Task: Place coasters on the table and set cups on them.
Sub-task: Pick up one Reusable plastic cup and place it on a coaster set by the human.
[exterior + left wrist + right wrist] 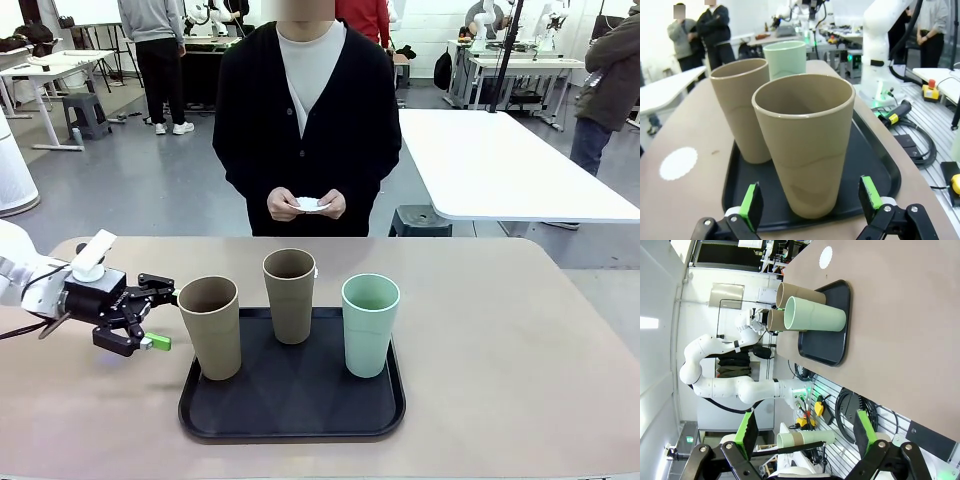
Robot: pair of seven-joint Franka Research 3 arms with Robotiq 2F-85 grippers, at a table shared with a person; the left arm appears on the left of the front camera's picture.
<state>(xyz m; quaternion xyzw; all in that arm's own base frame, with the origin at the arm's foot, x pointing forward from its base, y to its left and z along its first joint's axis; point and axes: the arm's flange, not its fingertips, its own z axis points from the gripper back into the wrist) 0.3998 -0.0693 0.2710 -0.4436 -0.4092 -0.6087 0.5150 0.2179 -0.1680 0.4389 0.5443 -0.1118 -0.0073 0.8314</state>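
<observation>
Three cups stand on a black tray [290, 420]: a tan cup [211, 325] at the left, a second tan cup [290, 295] behind the middle, and a mint green cup [370, 323] at the right. My left gripper [165, 317] hovers open just left of the left tan cup. In the left wrist view, that cup [802, 145] stands just ahead of the green pads [752, 204] of my left gripper [810, 202]. One coaster [678, 163] lies on the table [500, 330] beyond the tray. The person holds more white coasters [311, 205] in both hands. My right gripper [805, 440] is open and empty, far from the cups [815, 315].
The tray [832, 345] sits mid-table near my side. The lone coaster [826, 257] lies between it and the person. A white table [500, 160] stands behind at the right. Bare tabletop lies to the right and left of the tray.
</observation>
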